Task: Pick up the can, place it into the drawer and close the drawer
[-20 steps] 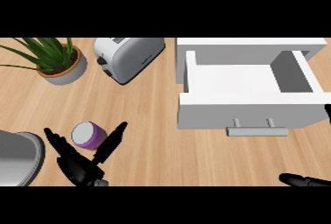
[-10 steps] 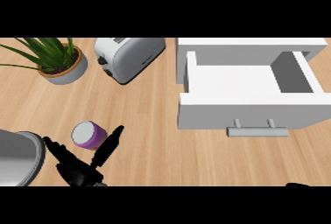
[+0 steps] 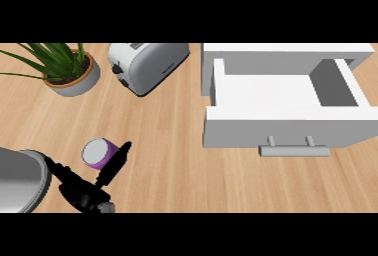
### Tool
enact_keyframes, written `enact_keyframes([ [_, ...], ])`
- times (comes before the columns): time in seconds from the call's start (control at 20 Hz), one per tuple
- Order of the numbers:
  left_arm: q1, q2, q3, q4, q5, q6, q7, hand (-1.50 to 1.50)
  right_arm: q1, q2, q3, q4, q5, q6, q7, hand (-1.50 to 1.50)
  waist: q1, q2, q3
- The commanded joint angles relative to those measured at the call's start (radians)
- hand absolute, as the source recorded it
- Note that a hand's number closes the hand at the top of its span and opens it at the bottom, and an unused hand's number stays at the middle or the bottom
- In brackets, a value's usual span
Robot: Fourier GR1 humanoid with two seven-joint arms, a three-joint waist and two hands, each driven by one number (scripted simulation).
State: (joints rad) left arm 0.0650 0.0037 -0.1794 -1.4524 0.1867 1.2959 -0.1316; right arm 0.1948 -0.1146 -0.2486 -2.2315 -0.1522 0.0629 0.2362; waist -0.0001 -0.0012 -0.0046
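Between the left hand's spread fingers stands the can.

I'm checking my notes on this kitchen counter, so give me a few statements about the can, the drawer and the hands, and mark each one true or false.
1. The drawer is open and holds nothing. True.
2. The can lies inside the drawer. False: it stands on the counter, left of the drawer.
3. The left hand has its fingers spread beside the can, not closed round it. True.
4. The toaster stands right of the drawer. False: it stands left of it, beside the potted plant.
5. The right hand shows near the drawer handle. False: it is out of view.
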Motion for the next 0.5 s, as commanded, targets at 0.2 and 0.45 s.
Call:
enact_keyframes([
  [0.2, -0.006, -0.004, 0.223, 0.201, 0.334, -0.282, -0.382, -1.5, -0.012, -0.02, -0.044, -0.03, -0.033, 0.001, 0.047, -1.5, -0.003, 0.001, 0.001],
  [0.45, -0.101, -0.004, 0.25, 0.438, 0.536, -0.405, -0.652, -1.5, -0.005, -0.002, -0.01, -0.046, -0.012, 0.015, 0.04, -1.5, -0.009, 0.002, 0.002],
])
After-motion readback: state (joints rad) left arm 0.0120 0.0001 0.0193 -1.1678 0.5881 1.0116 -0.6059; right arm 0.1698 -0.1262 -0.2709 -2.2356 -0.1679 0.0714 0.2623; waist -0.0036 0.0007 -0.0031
